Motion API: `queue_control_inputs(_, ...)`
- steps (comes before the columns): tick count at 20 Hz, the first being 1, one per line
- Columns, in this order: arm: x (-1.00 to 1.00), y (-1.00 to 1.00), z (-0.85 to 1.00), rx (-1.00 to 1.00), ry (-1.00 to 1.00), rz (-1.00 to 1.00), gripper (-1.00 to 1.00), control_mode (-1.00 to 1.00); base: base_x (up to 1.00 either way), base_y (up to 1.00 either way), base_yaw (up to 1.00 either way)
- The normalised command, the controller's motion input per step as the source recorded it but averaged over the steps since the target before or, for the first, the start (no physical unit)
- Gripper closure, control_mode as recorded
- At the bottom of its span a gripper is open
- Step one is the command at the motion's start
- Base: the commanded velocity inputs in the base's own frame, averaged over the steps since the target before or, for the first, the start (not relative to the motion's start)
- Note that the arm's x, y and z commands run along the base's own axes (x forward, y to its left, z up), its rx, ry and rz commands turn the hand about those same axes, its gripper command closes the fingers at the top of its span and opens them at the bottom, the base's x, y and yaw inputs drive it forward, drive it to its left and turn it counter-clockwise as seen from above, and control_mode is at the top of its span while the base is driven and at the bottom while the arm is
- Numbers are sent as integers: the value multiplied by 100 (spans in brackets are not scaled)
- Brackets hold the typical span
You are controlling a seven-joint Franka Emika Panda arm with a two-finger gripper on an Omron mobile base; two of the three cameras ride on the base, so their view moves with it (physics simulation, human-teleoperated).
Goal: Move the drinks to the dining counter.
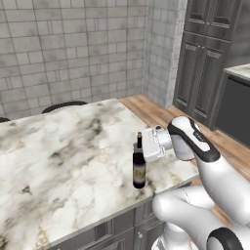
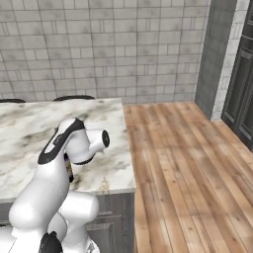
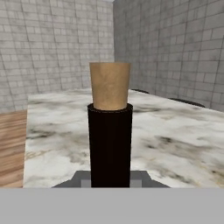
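Your wine bottle [image 1: 139,167] stands upright on the marble worktop [image 1: 58,156], close to its near right corner and a little in from the front edge. It is dark with a pale label on its body. In the hand view you look straight at its black neck [image 3: 110,144] with the tan cork [image 3: 110,85] on top, very close to the camera. Your claw [image 1: 142,146] sits level with that neck, reaching in sideways from the right, and its fingers are drawn together on the neck of the bottle. From the right base camera your arm hides most of the bottle; a sliver of its label shows beside the arm. Beyond the worktop's right end you see a wooden floor [image 2: 188,163], a grey tiled wall [image 2: 108,49] behind and dark tall cabinets [image 1: 205,58] at the right.
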Motion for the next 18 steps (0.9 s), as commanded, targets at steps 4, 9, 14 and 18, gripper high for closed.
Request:
queue_control_inputs(4,2,0,-22,0,0,0,100,-100,0,0,0)
queue_control_inputs(9,0,0,0,0,1,0,100,-100,0,0,0)
queue_control_inputs(14,0,0,0,0,0,0,-100,-100,0,0,0)
queue_control_inputs(18,0,0,0,0,0,0,-100,-100,0,0,0)
